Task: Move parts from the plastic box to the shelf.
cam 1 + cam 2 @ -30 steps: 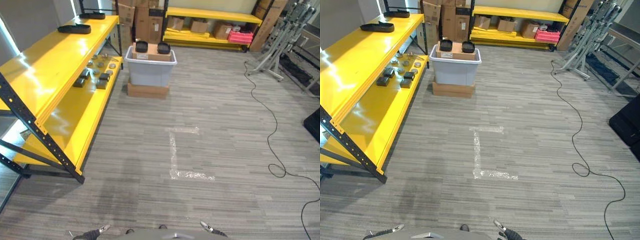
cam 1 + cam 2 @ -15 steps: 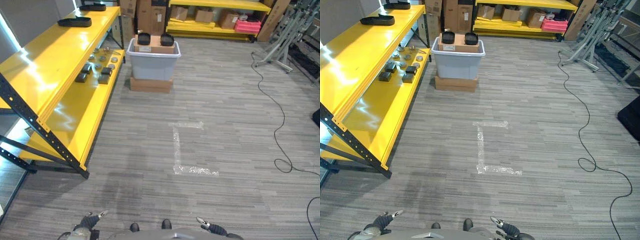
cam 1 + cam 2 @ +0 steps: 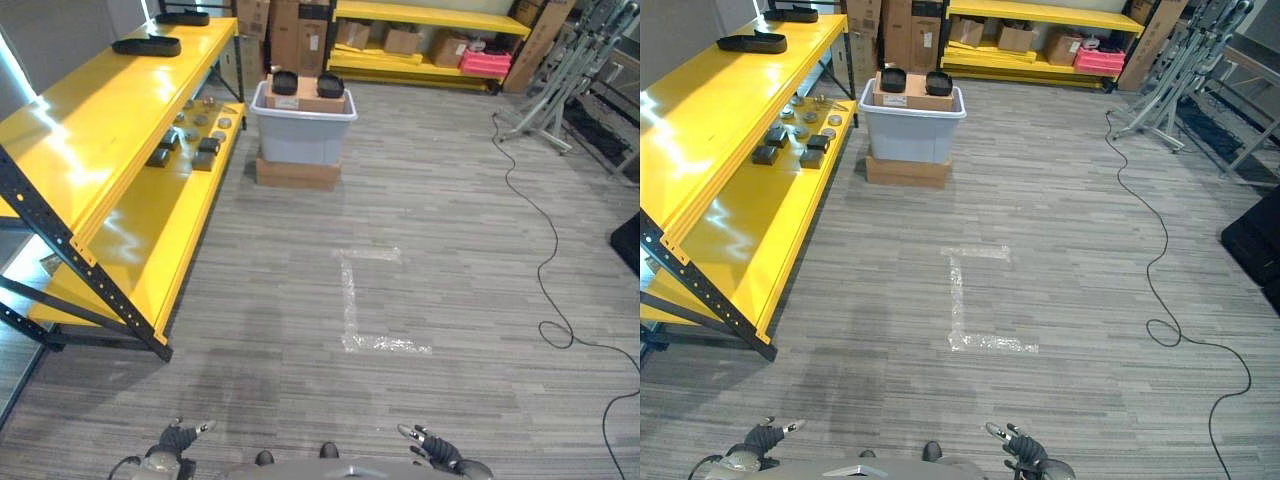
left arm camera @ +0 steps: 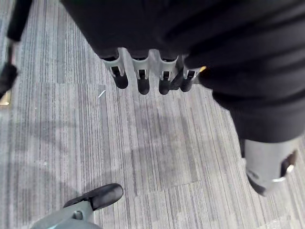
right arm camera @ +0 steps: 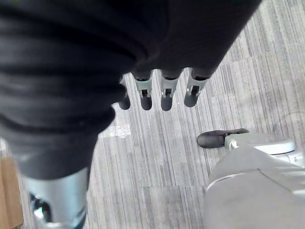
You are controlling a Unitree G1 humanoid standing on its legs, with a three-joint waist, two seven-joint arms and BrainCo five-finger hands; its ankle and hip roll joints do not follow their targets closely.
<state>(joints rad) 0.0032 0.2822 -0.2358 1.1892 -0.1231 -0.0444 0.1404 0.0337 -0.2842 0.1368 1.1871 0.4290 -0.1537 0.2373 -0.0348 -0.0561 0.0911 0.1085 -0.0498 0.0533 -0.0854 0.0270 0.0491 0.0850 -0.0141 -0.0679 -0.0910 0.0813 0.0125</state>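
I see the plastic box (image 3: 911, 133) on a cardboard box (image 3: 907, 171), far ahead beside the yellow shelf (image 3: 735, 150). My left hand (image 3: 762, 441) and right hand (image 3: 1020, 448) hang low over the floor (image 3: 1060, 300), holding nothing.

Before me the grey plank floor (image 3: 450, 250) carries pale tape marks (image 3: 365, 300) forming an angular bracket shape. A flat cardboard box (image 3: 296, 173) lies on the floor far ahead, and against the back wall I see tall cardboard cartons (image 3: 285, 25) and a pink crate (image 3: 485, 62). To my right stands a grey metal stand (image 3: 550, 95), near a black cable (image 3: 545, 260) winding across the floor.
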